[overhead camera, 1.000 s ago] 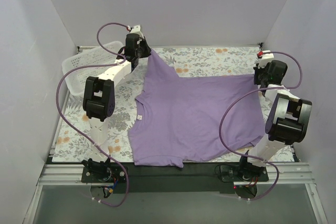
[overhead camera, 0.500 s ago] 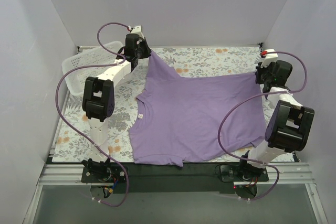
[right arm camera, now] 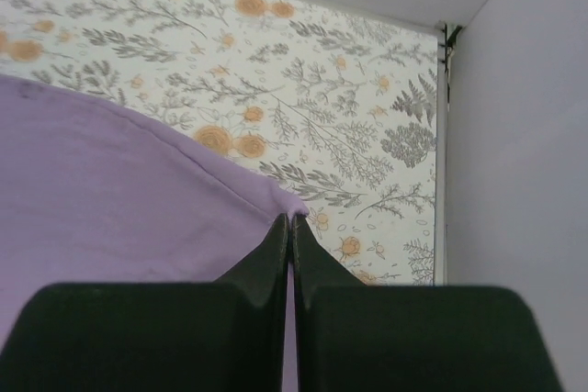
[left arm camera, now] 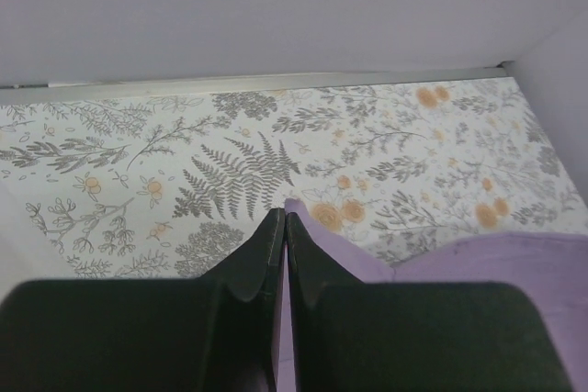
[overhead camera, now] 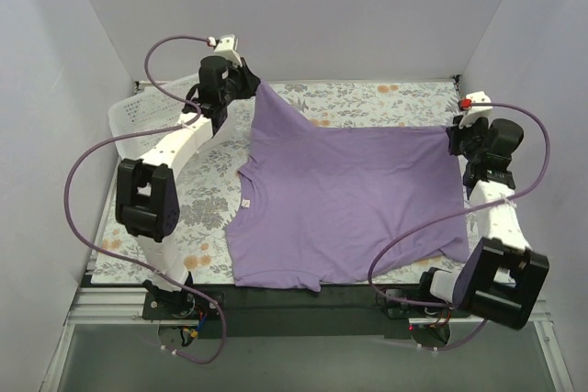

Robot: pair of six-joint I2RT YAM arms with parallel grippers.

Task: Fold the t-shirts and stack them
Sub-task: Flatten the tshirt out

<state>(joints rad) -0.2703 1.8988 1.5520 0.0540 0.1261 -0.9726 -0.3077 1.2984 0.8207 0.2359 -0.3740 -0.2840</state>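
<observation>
Stretching the far edge of the plain lavender-purple short-sleeved cotton t-shirt point(overhead camera: 349, 199) tauter than a second ago, swinging both arms outward. Lying spread on the floral-patterned tabletop point(overhead camera: 211, 195), collar leftward, hem rightward, long axis running side to side. Pinching the far sleeve tip in the left gripper point(left arm camera: 283, 218), jaws pressed together; likewise pinching the far hem corner in the right gripper point(right arm camera: 289, 219). Probably calling for drawing that edge nearward.

Flower-patterned table point(overhead camera: 367, 103) with a purple t-shirt point(overhead camera: 349, 208) and a white basket point(overhead camera: 138, 112) on it.
The t-shirt is spread over the middle and right of the table, neck to the left, its near edge reaching the dark front strip point(overhead camera: 358, 298). The basket sits in the far left corner.
</observation>
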